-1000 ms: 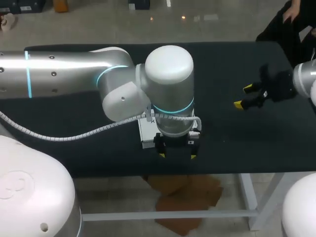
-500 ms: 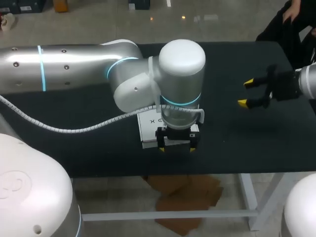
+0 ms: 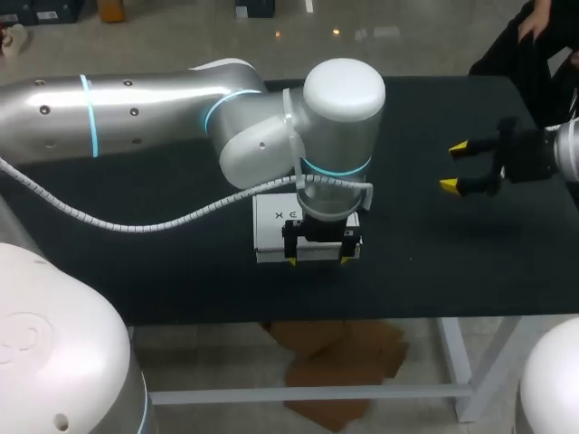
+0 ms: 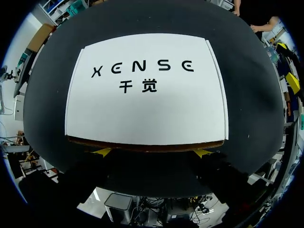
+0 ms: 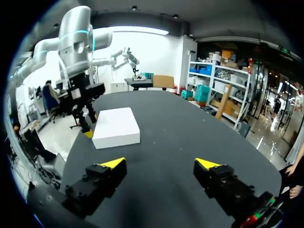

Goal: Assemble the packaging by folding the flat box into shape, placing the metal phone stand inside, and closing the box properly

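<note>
Change: since the earlier frames the silver left arm (image 3: 163,117) has drawn back toward the upper part of the head picture. The white cardboard box (image 3: 271,226) with black print has come with it, away from the lower edge of the black table (image 3: 181,289). The right gripper (image 3: 454,166) has shifted a little toward the right edge.
Box place: it lies flat, a little below the middle of the head picture, with its printed face up. It looks already folded and shut.
Phone stand: the metal phone stand is not seen in any view, so I cannot tell if it is inside.
Left gripper (image 4: 152,153): spread wide, holding nothing. Both yellow tips stand at the box's near side wall, just under its edge.
Right gripper in its own view (image 5: 160,164): also wide and empty, well apart from the box (image 5: 116,126), which lies far ahead of it.
Seam: in the left wrist view a thin brown line runs along the near edge of the box (image 4: 147,95). Perhaps the lid is not fully seated there.
Risk: I judge the tips could catch this seam and lift the lid again.
Second risk: an uneven push from the two fingers may turn the light box.
</note>
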`<act>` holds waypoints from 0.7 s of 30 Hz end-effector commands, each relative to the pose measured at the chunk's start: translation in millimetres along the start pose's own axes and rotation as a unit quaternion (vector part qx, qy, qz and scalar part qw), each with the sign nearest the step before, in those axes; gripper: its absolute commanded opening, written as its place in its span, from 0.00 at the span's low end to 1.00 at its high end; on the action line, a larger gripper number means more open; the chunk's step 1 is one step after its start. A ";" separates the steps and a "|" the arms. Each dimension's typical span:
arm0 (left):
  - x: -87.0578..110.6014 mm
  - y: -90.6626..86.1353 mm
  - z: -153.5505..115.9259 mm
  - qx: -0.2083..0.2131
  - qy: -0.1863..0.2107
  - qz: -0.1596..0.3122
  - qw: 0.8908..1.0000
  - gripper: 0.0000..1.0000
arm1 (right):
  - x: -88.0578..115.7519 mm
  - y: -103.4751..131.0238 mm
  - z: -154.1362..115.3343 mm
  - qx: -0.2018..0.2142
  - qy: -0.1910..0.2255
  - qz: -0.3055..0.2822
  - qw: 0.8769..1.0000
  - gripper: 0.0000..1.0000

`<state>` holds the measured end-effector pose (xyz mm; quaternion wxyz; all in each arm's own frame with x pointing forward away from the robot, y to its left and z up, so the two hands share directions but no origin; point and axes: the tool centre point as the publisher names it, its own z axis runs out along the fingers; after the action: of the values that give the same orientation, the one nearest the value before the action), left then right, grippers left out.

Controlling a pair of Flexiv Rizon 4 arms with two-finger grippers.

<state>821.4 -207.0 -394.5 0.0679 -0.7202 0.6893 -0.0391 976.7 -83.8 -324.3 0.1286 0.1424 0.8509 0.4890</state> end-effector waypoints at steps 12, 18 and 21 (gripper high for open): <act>-18.9 -54.3 9.2 0.004 0.009 -0.013 1.000 1.00 | -1.9 -0.2 -0.5 -0.005 0.007 0.000 1.000 1.00; -28.3 -86.4 13.9 0.009 0.005 -0.016 1.000 1.00 | -1.9 -0.2 -0.5 -0.005 0.007 0.000 1.000 1.00; -31.2 -102.2 16.2 0.009 0.014 -0.012 1.000 1.00 | -1.9 -0.2 -0.5 -0.005 0.007 0.000 1.000 1.00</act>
<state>910.9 -173.0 -392.3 0.0735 -0.7279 0.6791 -0.0609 978.2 -83.0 -323.6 0.1251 0.1400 0.8506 0.4911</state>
